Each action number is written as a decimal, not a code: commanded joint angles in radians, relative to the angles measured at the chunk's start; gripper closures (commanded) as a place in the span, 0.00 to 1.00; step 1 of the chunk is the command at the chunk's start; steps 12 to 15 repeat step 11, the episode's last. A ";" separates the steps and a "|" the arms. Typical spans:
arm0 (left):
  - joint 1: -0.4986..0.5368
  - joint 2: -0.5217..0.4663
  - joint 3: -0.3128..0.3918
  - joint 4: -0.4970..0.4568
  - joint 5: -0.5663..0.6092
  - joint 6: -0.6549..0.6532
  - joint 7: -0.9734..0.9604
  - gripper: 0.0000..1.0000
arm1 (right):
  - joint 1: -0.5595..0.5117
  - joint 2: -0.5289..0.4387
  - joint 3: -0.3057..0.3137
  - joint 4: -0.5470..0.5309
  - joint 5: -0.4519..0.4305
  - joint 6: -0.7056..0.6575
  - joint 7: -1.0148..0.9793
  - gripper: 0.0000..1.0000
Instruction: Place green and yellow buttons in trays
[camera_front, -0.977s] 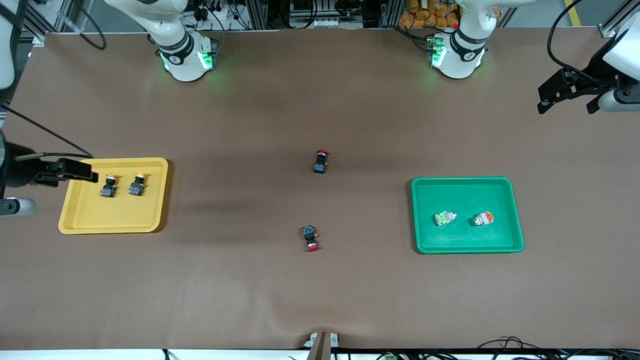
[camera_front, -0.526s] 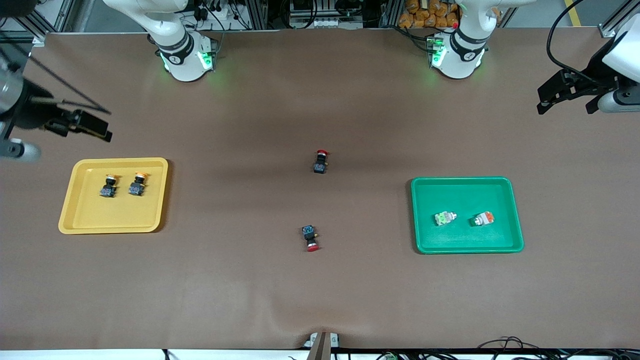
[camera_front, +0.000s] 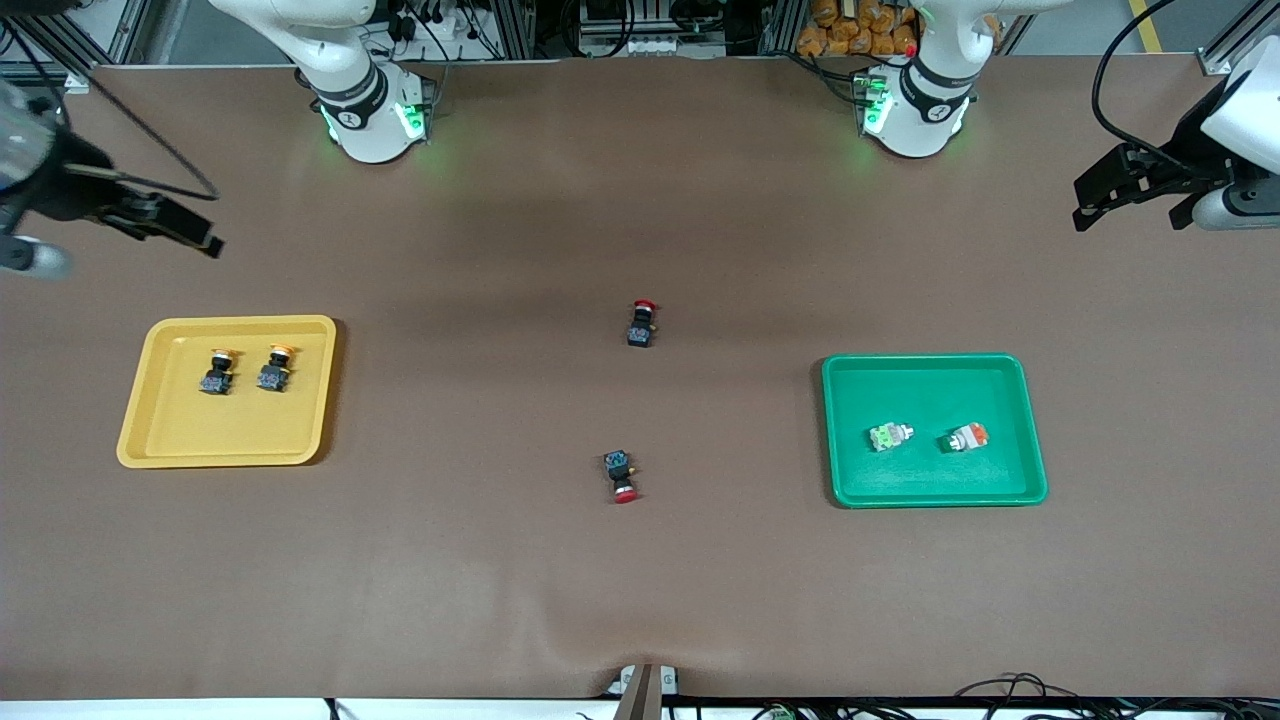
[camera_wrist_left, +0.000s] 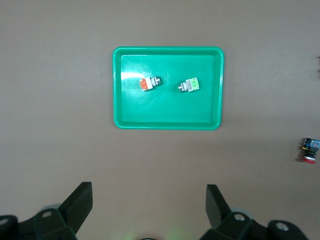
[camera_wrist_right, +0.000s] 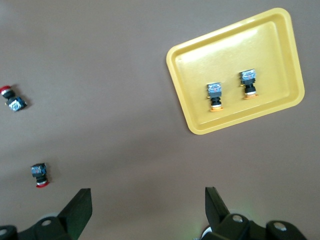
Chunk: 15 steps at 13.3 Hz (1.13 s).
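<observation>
all four buttons sit in their trays; both arms hang clear

the table (camera_front: 640, 580) carries the whole scene. on it, toward the right arm's end, lies the yellow tray (camera_front: 170, 440), and toward the left arm's end the green tray (camera_front: 930, 385). the right gripper (camera_front: 170, 228) hangs over bare table near that end's edge, not over the yellow tray; its wrist view shows the jaws spread wide with nothing between them. the left gripper (camera_front: 1125, 190) waits high over its own end of the table, jaws likewise wide apart and empty, with the green tray well apart from it.

in the yellow tray the two yellow-capped buttons (camera_front: 216, 371) lie just beside each other. in the green tray rest the green-ended button (camera_front: 888, 436) and, near it, the orange-ended button (camera_front: 967, 437); from the front view i can't be sure which way their caps face. two red-capped switches (camera_front: 640, 323) remain out on the middle of the table, apart from both trays, and they are no part of the job.

judging by this, the sorting step looks finished. the next move calls for no grasp at all, probably only parking the arms.
</observation>
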 joint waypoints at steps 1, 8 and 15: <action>0.009 -0.035 -0.007 -0.030 -0.001 0.013 -0.010 0.00 | 0.002 -0.002 0.017 0.037 -0.031 -0.019 -0.001 0.00; 0.016 -0.020 0.006 0.010 -0.004 -0.007 0.001 0.00 | 0.131 0.018 0.039 0.080 -0.140 -0.015 0.017 0.00; 0.013 -0.020 0.000 0.010 -0.002 -0.007 -0.005 0.00 | 0.125 0.021 0.037 0.084 -0.138 -0.016 0.005 0.00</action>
